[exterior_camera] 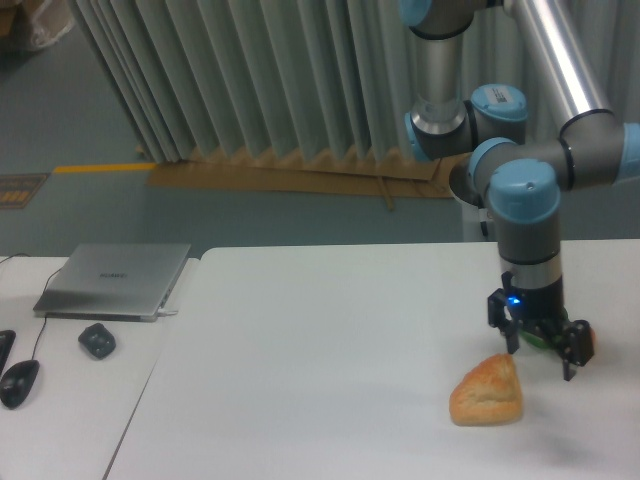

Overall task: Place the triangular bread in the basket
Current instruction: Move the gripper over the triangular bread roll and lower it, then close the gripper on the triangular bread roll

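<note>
The claw (540, 345) hangs spread and empty, its two fingers pointing down, well above and a little behind-right of the triangular bread (488, 390) — which lies on the table (320, 350) below and to the left of it, not yet touched. The step in hand looks like the approach for the pick. To do it well, I would bring the claw over the thick middle of the wedge, not its narrow tip, and turn the fingers so they close across the two longer flanks; the crust looks rounded and soft, so a gentle squeeze low on the body should hold better than a nip at the top.

Right behind the claw a green pepper (533, 340) shows only as a sliver between the fingers, and a small orange-brown ball (587, 338) peeks out at its right. Both sit near enough that a finger coming down could nudge them — shifting toward the camera first would give clearance.

Left of the claw the table runs broad and bare to its seam; a laptop (115, 281), a dark mouse (97, 341) and another mouse (19, 382) lie well apart on the far left. No basket is in view, so I cannot tell which way the carry must go.
</note>
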